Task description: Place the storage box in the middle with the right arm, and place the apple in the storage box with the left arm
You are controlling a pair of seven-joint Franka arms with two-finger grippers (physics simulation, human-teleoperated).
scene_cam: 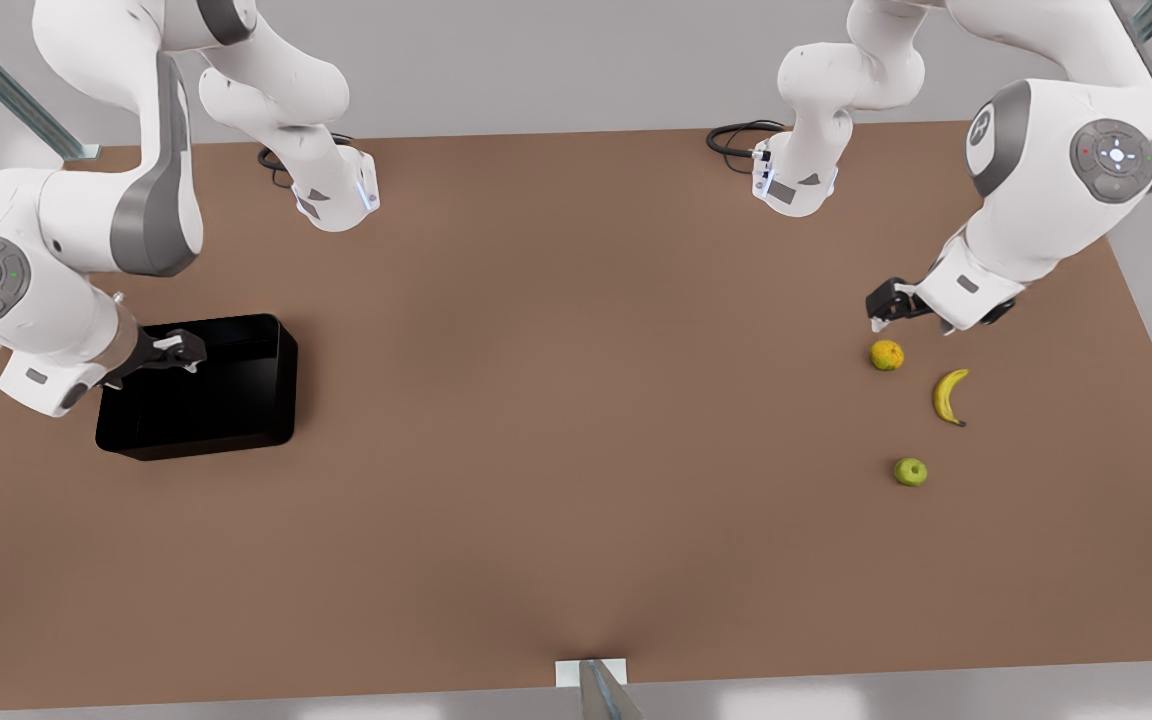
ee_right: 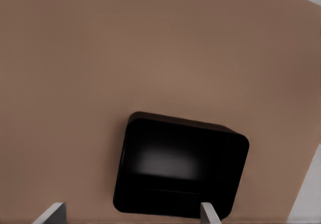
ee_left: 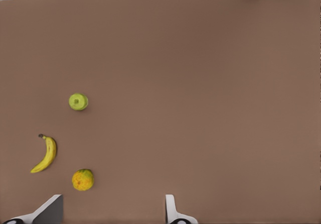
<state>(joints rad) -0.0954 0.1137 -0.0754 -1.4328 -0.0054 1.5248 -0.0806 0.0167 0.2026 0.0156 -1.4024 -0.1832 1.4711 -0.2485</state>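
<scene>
The glossy black storage box (scene_cam: 206,400) (ee_right: 180,169) rests on the table at the front view's left. My right gripper (scene_cam: 186,352) (ee_right: 131,211) hangs over the box's back part, open and holding nothing. The small green apple (scene_cam: 911,472) (ee_left: 78,102) lies at the front view's right, nearest the front edge among the fruits. My left gripper (scene_cam: 881,318) (ee_left: 113,204) hovers open just behind the yellow-orange fruit, well away from the apple, with nothing between its fingers.
A yellow-orange round fruit (scene_cam: 887,355) (ee_left: 83,180) and a yellow banana (scene_cam: 950,396) (ee_left: 46,154) lie between the left gripper and the apple. The brown table (scene_cam: 576,420) stretches wide between the box and the fruits. Both arm bases stand along the far edge.
</scene>
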